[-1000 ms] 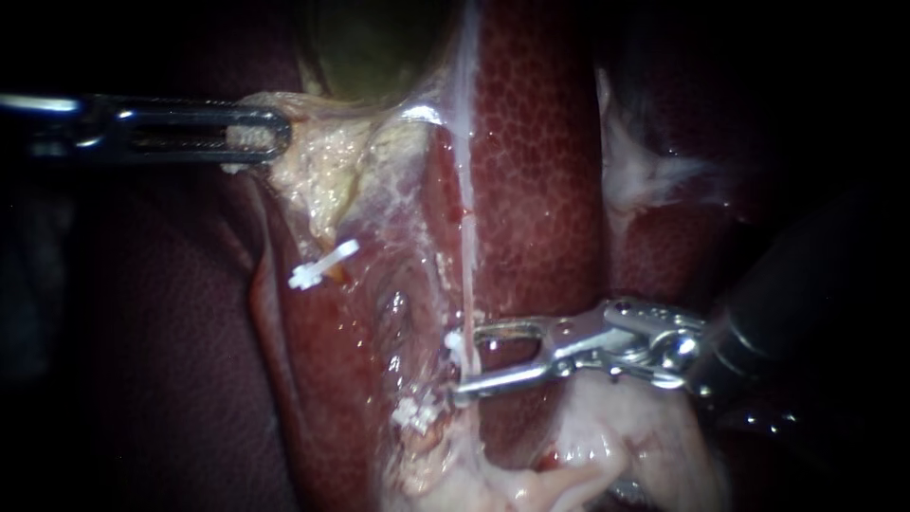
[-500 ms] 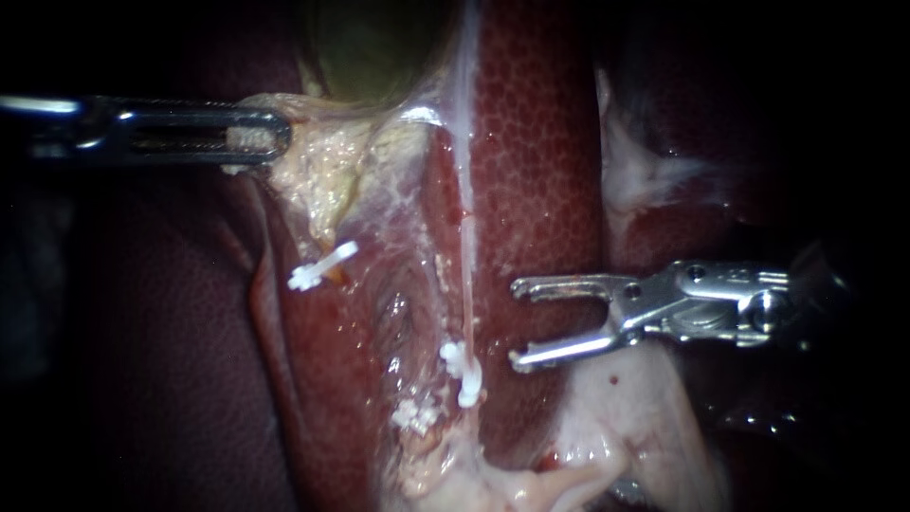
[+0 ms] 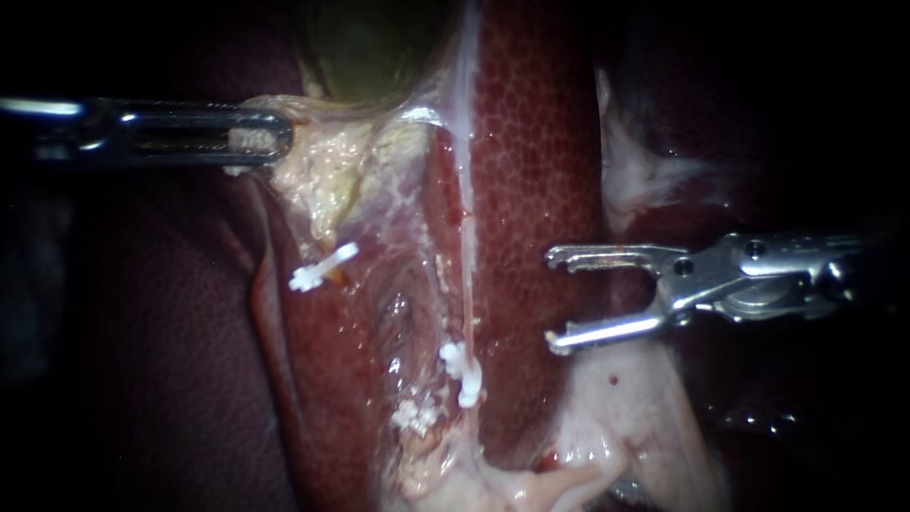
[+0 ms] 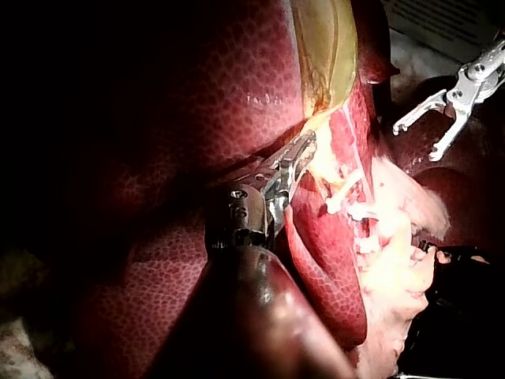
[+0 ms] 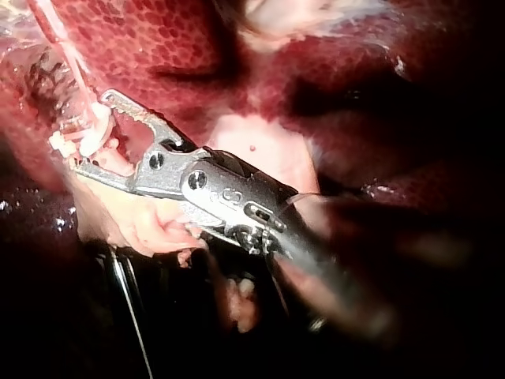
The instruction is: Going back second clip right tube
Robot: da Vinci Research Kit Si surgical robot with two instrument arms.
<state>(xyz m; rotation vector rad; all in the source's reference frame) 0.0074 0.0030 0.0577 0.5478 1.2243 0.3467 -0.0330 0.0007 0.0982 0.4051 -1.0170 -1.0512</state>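
Observation:
The right tube [image 3: 464, 237] runs as a thin pale strand down over the liver [image 3: 531, 142]. It carries a white clip [image 3: 463, 372], and another white clip [image 3: 414, 415] sits lower down. A third white clip [image 3: 322, 265] lies on the left tube. My right instrument [image 3: 552, 298] stands open and empty, off to the right of the clipped tube and apart from it. The right wrist view shows its open jaws [image 5: 93, 130] with the clip [image 5: 79, 142] ahead of them. My left instrument [image 3: 258, 133] is shut on pale tissue at the foot of the greenish gallbladder [image 3: 379, 38].
Pale fatty tissue [image 3: 607, 417] lies under my right instrument. Dark red liver lobes [image 3: 142, 332] fill the left side. In the left wrist view my left instrument [image 4: 290, 162] holds the tissue, with my open right instrument [image 4: 430, 126] beyond it.
My right instrument has drawn back to the right, away from the right tube. A white clip stays on the tube where its jaws were. The left instrument has not moved.

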